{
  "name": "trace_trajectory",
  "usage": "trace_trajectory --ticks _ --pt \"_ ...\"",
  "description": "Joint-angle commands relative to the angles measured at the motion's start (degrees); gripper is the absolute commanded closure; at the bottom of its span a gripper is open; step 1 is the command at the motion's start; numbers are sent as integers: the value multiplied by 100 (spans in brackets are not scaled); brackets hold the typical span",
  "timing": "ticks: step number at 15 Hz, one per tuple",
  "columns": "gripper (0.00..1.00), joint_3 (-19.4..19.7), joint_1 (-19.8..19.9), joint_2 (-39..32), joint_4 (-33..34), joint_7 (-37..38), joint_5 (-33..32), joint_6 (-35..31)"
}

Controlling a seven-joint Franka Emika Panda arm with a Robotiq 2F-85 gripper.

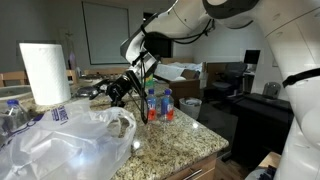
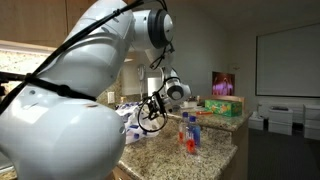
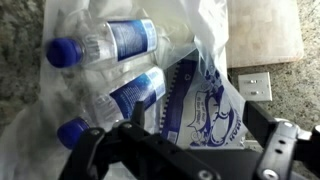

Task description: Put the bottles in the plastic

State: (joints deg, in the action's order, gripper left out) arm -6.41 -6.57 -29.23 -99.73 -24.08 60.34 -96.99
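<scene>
In the wrist view two clear bottles with blue caps and blue labels, one above (image 3: 110, 40) and one below (image 3: 125, 100), lie inside the crumpled clear plastic bag (image 3: 215, 60) with blue print. My gripper (image 3: 185, 135) is open just above the bag, with its black fingers on either side of the printed part and nothing held. In an exterior view the gripper (image 1: 122, 90) hovers over the counter beyond the bag (image 1: 70, 140). Two more small bottles (image 1: 158, 103) stand upright to its right. They also show in an exterior view (image 2: 188, 132), beside the gripper (image 2: 150, 112).
The granite counter (image 1: 190, 140) ends close behind the standing bottles. A paper towel roll (image 1: 45, 72) stands at the back left. A white board (image 3: 265, 30) lies beside the bag, near a small white light switch plate (image 3: 255, 85). A green box (image 2: 225, 105) sits further along.
</scene>
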Motion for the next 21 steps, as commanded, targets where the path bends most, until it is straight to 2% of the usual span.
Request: trace_trajectory --ticks 1,5,7,13,18,21 --pt "0 181 144 852 -762 -92 -29 -498" --pt "0 450 195 1722 -1506 53 -168 -1537" --pt "0 519 149 2202 -1860 296 -507 -2011" --pt "0 219 16 3603 -2701 678 -1495 -3648" --pt "0 -39 84 4133 -3230 2094 -2786 -5046" --pt "0 -107 256 4132 -3471 3313 -4016 -5633"
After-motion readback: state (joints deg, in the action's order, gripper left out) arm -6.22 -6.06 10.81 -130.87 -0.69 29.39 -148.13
